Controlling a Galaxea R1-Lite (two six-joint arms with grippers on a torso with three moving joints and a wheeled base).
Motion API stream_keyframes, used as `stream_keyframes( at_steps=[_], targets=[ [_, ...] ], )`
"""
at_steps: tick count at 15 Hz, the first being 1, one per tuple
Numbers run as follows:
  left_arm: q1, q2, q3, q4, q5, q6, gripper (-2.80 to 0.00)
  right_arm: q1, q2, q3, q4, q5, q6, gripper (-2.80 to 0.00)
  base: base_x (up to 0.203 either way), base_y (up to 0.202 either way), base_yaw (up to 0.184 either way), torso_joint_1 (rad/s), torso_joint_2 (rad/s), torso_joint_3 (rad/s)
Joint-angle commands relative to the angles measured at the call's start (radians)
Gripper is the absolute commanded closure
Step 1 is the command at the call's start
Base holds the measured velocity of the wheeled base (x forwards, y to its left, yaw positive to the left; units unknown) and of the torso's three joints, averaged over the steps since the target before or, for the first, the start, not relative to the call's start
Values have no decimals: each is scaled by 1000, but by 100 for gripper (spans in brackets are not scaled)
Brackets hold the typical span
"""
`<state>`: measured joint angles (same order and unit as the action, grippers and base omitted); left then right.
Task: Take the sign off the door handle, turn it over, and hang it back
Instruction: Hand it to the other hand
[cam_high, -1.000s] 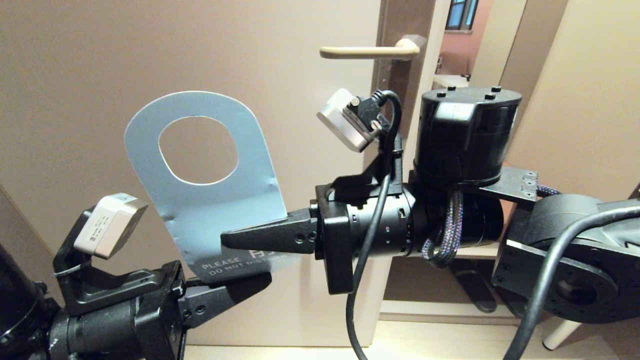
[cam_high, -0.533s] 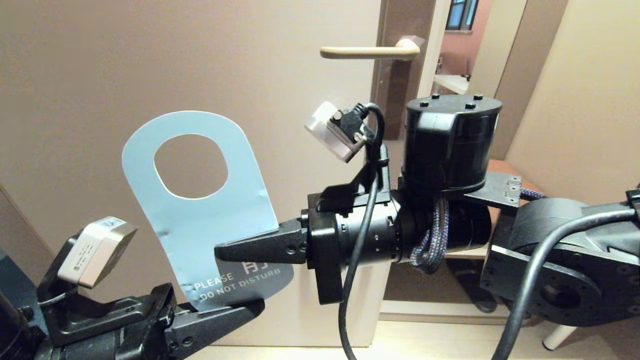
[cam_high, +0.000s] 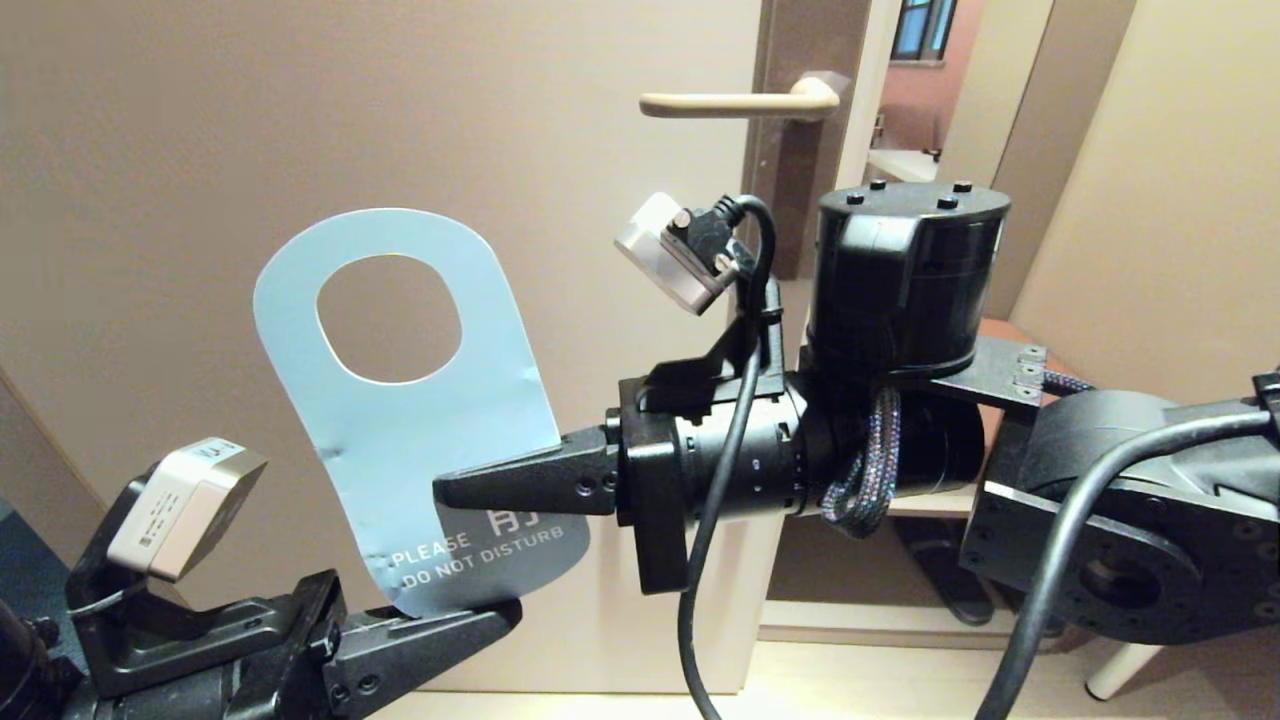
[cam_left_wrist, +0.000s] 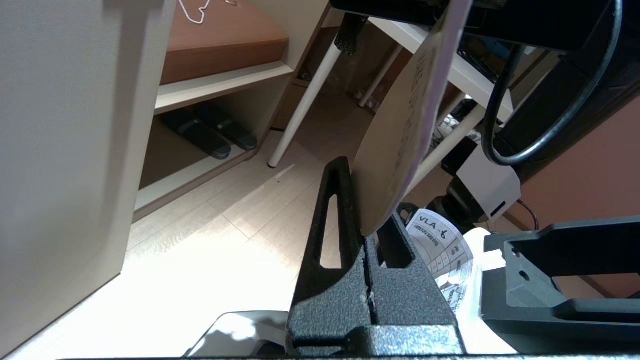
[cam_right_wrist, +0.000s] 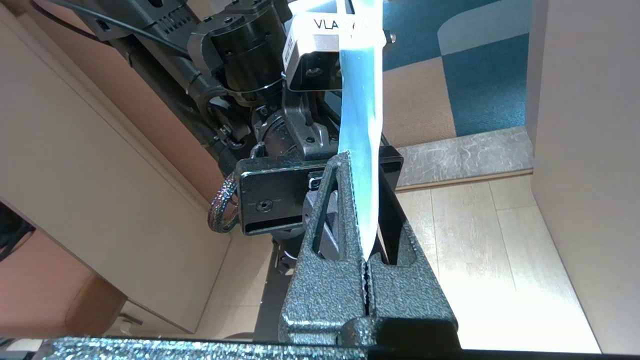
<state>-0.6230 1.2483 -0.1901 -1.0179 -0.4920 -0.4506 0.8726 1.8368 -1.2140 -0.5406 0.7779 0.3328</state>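
Note:
The sign (cam_high: 430, 420) stands upright in front of the door, its grey-blue "PLEASE DO NOT DISTURB" face towards the head camera and its oval hole at the top. My right gripper (cam_high: 447, 490) reaches in from the right and is shut on the sign's right edge; the sign shows edge-on (cam_right_wrist: 361, 125) between that gripper's fingers (cam_right_wrist: 365, 161). My left gripper (cam_high: 500, 615) is below, shut on the very bottom edge of the sign (cam_left_wrist: 400, 125), whose pale other face shows above that gripper's fingers (cam_left_wrist: 366, 205). The door handle (cam_high: 740, 102) is bare, above and to the right of the sign.
The beige door (cam_high: 150, 200) is behind the sign, with its dark edge plate (cam_high: 790, 180) and an open gap to the right. Low down are a shelf with black slippers (cam_left_wrist: 210, 135) and a white table leg (cam_left_wrist: 300, 105).
The sign and my right gripper dropped, then rose a little. My left gripper moved down and left, from covering the sign's lower end to its bottom edge, so the printed words now show fully.

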Motion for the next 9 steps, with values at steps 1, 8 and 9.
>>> stream_keyframes(
  at_steps=[1, 8, 9],
  targets=[
    [2, 2, 0, -5, -3, -3, -150, 0, -1, 1, -4, 4, 2, 0, 0, 0, 0, 0, 0, 0],
    [5, 2, -6, -5, -3, -5, -280, 0, -4, 1, -4, 4, 3, 0, 0, 0, 0, 0, 0, 0],
    [6, 4, -11, -5, -3, -5, -280, 0, -4, 2, -4, 4, 5, 0, 0, 0, 0, 0, 0, 0]
  ],
)
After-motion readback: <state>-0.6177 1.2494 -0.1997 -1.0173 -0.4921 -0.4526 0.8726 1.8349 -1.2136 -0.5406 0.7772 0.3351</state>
